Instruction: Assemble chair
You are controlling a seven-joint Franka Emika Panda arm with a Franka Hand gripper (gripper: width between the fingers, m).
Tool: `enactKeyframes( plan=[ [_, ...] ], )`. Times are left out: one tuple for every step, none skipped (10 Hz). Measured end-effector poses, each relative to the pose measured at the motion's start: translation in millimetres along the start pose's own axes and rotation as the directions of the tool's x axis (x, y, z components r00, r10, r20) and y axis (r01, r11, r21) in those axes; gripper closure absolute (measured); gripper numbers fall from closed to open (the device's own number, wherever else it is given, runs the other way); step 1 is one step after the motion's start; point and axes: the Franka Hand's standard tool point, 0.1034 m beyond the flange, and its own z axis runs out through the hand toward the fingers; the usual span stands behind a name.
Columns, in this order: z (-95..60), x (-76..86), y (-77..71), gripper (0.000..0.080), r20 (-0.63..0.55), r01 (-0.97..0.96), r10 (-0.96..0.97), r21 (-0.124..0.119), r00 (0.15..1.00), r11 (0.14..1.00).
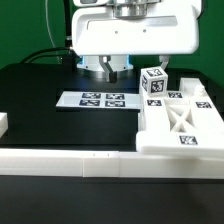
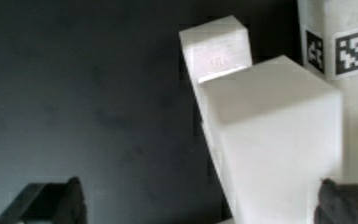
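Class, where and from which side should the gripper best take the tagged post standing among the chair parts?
Probably grip the post at its free top end, from above, jaws across two flat opposite sides: neighbouring chair parts crowd its base.

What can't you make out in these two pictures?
- Chair parts, exterior view: cut off by that view's right edge, and how they join is too small to tell.
- White post, wrist view: one end runs out of frame.
- Gripper, exterior view: one fingertip partly hidden behind the tagged post.
- Marker board, exterior view: its tags are too small to read.
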Motion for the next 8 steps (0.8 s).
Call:
enactKeyframes(
  plan=[
    [1.2,-0.2,-0.3,0.0151,-0.002,0.001,-0.001,0.000,1.000,1.000],
    [1.2,-0.5,-1.2,0.0151,-0.002,0.002,-0.002,0.000,1.000,1.000],
    [1.0,-0.7,-1.8,0.0151,-0.002,0.003,-0.003,0.001,1.000,1.000],
    [-0.3,-1.0,-3.9,0.0151,0.000,0.005,-0.005,0.002,1.000,1.000],
    [-2.6,-1.6,-7.9,0.0151,0.002,0.010,-0.010,0.005,1.000,1.000],
    [-5.8,-2.0,-12.5,0.0151,0.006,0.015,-0.015,0.007,1.000,1.000],
    [-10.7,-1.9,-19.1,0.0151,0.015,0.022,-0.022,0.010,1.000,1.000],
    [-17.1,0.4,-25.0,0.0151,0.017,0.029,-0.029,0.014,0.999,0.999]
  ],
)
